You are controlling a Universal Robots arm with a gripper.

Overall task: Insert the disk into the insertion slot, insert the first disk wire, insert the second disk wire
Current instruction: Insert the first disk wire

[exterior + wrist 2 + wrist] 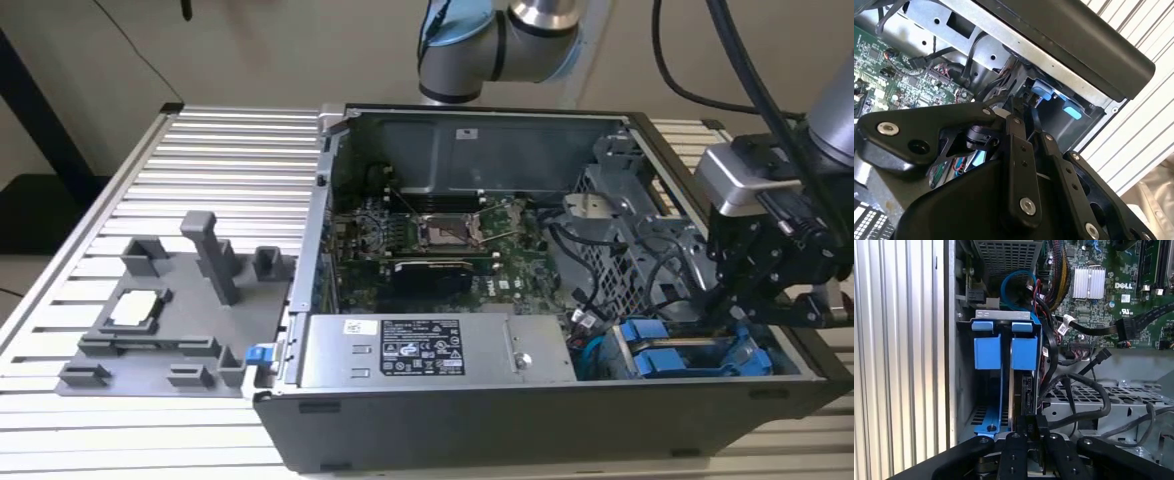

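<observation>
Already disk (1024, 354) sits on edge in insertion slot (1002, 315), blue carrier tabs showing. Gripper (1034, 432) narrow, seemingly pinching black plug (1037, 421) at disk's end. Risk: plug tilted against socket, jams or slips from pinch; loose cables (1081, 385) just beside may snag gripper.

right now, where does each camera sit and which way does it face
Exterior view: off the arm, looking down into the open computer case; gripper at the exterior view's right.
First wrist view: on the wrist, looking past the gripper at blue drive carriers.
Second wrist view: on the wrist, past the gripper toward the case rim.
All three share the gripper and carriers.
</observation>
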